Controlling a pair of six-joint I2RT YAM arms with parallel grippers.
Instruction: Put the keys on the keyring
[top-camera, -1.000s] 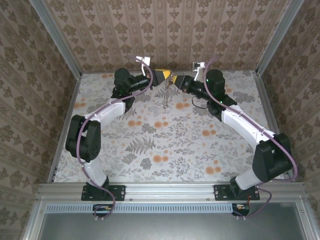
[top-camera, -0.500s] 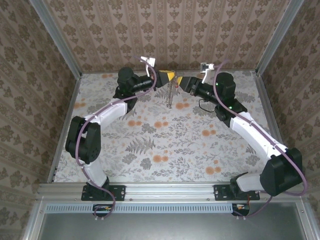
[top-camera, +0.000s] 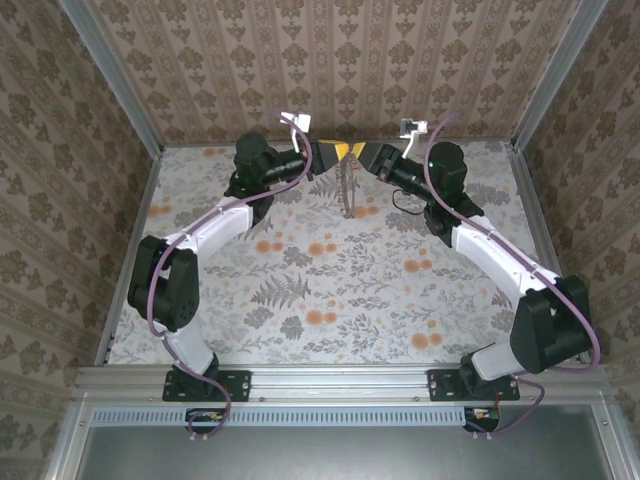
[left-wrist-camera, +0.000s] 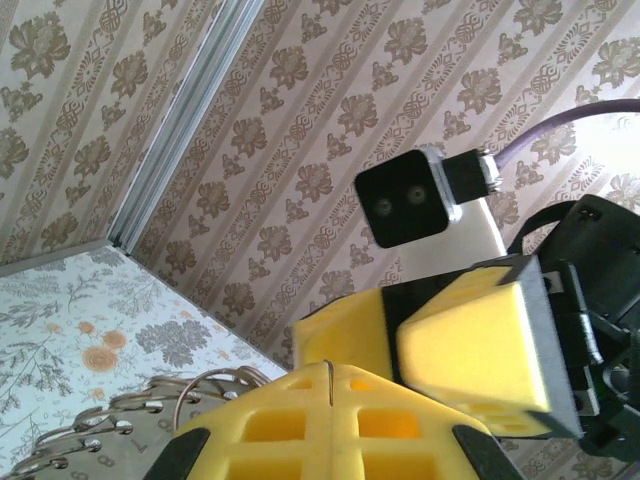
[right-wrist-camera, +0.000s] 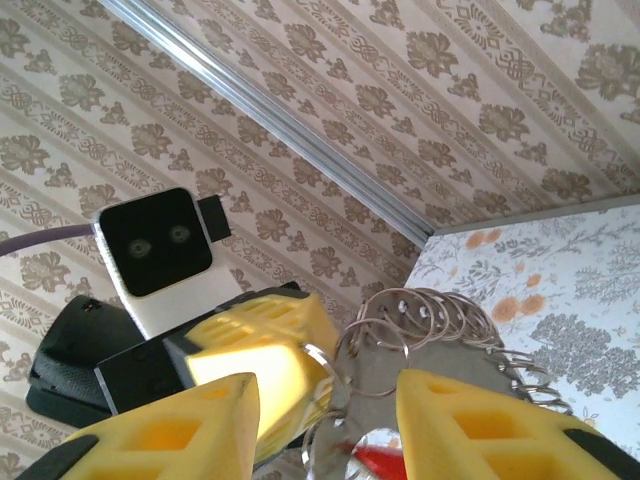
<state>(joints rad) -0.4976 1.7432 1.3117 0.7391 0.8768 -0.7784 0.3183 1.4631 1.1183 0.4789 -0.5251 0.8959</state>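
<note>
Yellow right gripper fingers (right-wrist-camera: 480, 425), silvery keyring (right-wrist-camera: 430, 320), red key (right-wrist-camera: 380, 463), orange-flowered table (top-camera: 330, 290), damask walls (top-camera: 340, 70)

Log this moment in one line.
left fingers: shut on keyring | right fingers: open, rings between | red key: between right fingers | threading: unclear

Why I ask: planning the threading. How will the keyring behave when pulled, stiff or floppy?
Probably fairly stiff: the keyring hangs as a flat plate with wire rings along its edge from the shut left gripper. Likely apt to swing and slip: thin metal loops sit loosely between the right gripper's open fingers.
</note>
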